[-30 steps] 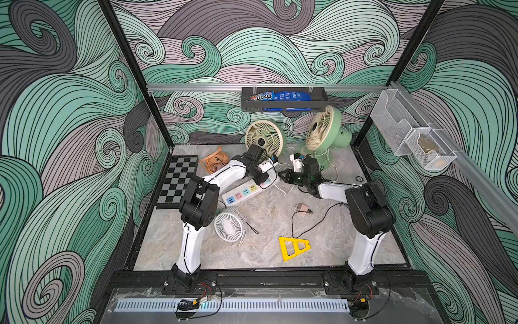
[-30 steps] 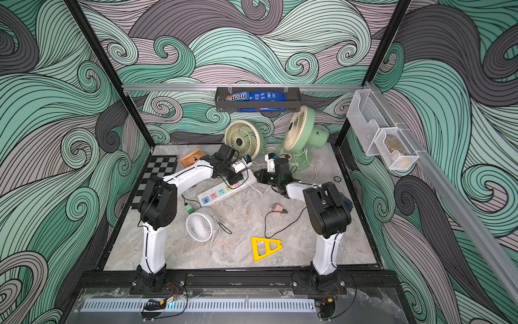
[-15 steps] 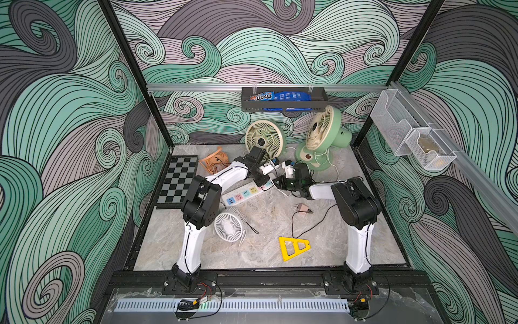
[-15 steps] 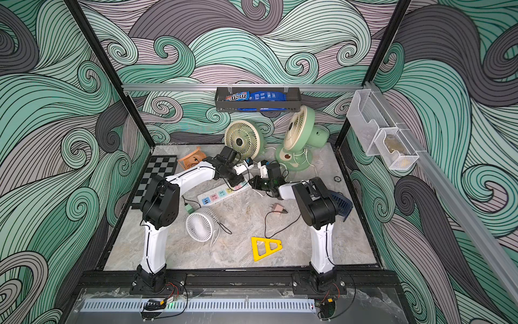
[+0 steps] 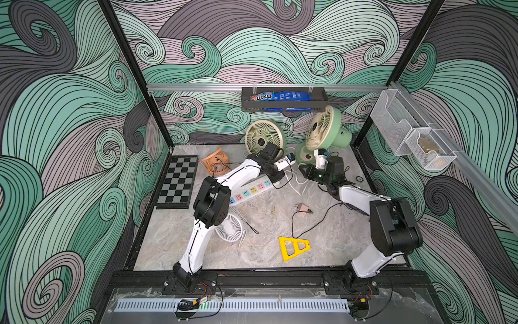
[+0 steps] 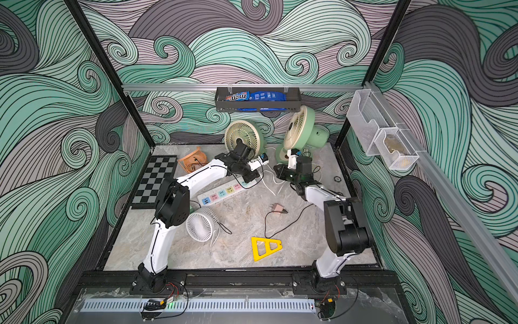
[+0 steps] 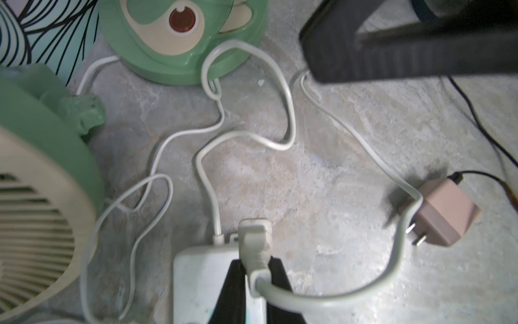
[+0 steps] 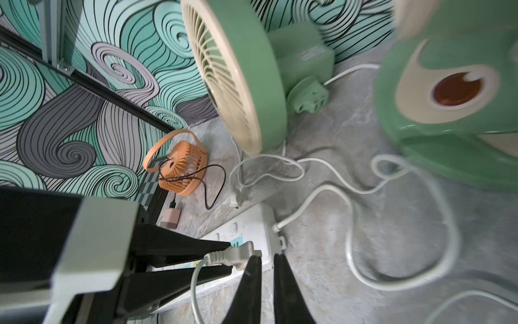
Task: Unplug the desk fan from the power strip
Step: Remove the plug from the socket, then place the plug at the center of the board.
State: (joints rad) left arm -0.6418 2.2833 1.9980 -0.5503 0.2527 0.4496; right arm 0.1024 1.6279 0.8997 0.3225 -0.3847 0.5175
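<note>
The power strip [image 5: 252, 192] [image 6: 221, 193] lies aslant mid-table, its own cord leaving the far end [image 8: 277, 225]. My left gripper [image 7: 255, 262] [image 5: 280, 179] is shut on a white plug [image 7: 253, 241] just above that end of the strip [image 7: 201, 280]. A bare prong shows at the plug's tip [image 8: 258, 252], outside any socket. The plug's cord [image 7: 398, 252] loops away and disappears under my right arm. Two green desk fans [image 5: 263, 136] [image 5: 322, 131] stand behind. My right gripper [image 8: 266, 259] [image 5: 301, 168] hovers beside the plug, all but shut, holding nothing.
A pink adapter [image 5: 302, 207] with a black lead lies right of the strip. Nearer the front lie a white mini fan [image 5: 229, 227] and a yellow triangle [image 5: 294, 246]. An orange fan [image 5: 214, 164] and a chessboard [image 5: 178, 181] lie at the left. White cords tangle around the fan bases.
The right arm moved in toward the strip's end, then drew back to the right, its fingers parting a crack. The left gripper has kept its hold on the plug and moved to the right.
</note>
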